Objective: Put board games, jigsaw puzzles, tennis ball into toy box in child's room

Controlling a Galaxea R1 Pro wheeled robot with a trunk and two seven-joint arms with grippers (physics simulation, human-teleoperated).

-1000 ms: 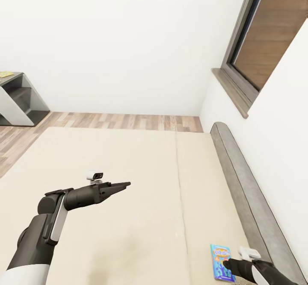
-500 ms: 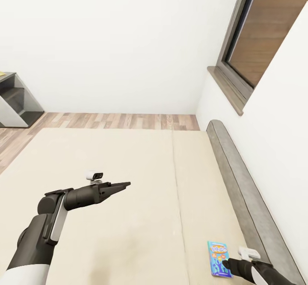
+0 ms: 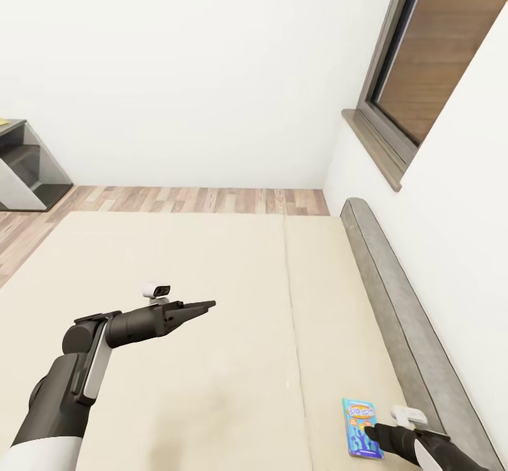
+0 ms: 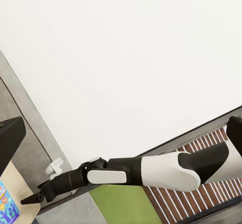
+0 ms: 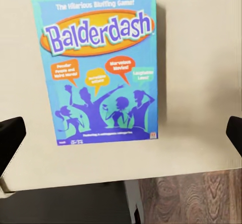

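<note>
A small blue board game (image 3: 358, 425) lies flat on the cream mattress of the bed (image 3: 212, 280), near the dark grey frame. In the right wrist view its cover (image 5: 101, 68) reads "Balderdash". My right gripper (image 3: 368, 430) hovers over the box's near end, open, with its fingers (image 5: 10, 138) spread wider than the box and nothing between them. The left wrist view catches that right gripper (image 4: 29, 200) beside the game's corner (image 4: 7, 210). My left gripper (image 3: 209, 306) floats open over the middle of the mattress, holding nothing.
The bed's grey padded frame (image 3: 395, 301) runs along the right wall under a window (image 3: 430, 68). Wooden floor (image 3: 197, 199) lies beyond the mattress. A grey stepped furniture unit (image 3: 25, 167) stands at far left.
The whole view swung a little, so the window and bed frame shifted left. My right gripper stays at the blue game's near end. The left arm has not moved.
</note>
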